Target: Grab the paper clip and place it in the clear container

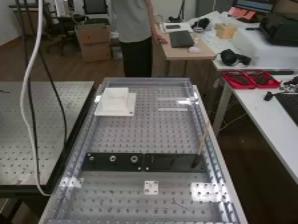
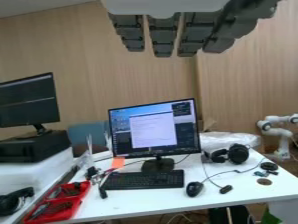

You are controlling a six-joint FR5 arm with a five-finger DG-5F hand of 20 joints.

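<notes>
The robot hand [image 2: 163, 37] hangs open in the wrist view, its dark fingers loosely extended and pinching nothing, beyond them a computer screen [image 2: 154, 130] on a white desk. The task appears to stand at its very start: no grasp has been made, and the hand seems aimed out across the room, not down at the work surface. Farther out on that desk sit a keyboard [image 2: 143, 180], a mouse [image 2: 194, 188], a pair of headphones [image 2: 237, 153] and a red tray [image 2: 73, 205] of small tools. In the high view, the long perforated metal bench [image 1: 126, 137] carries a white block [image 1: 116, 102] toward its far end and a dark plate [image 1: 174, 162] across its middle, a thin stick [image 1: 202, 142] leaning at the plate's right end. Nearer the camera lies a small white square piece [image 1: 151, 187], and just beyond it, toward the near end, a thin sliver [image 1: 179, 204] rests on the metal. That sliver may be the paper clip, though it is too small to say for certain, and which object is meant as the clear container cannot be told. By all appearances everything is left to do: turn to the bench, pinch the clip, carry it over and release it inside.
</notes>
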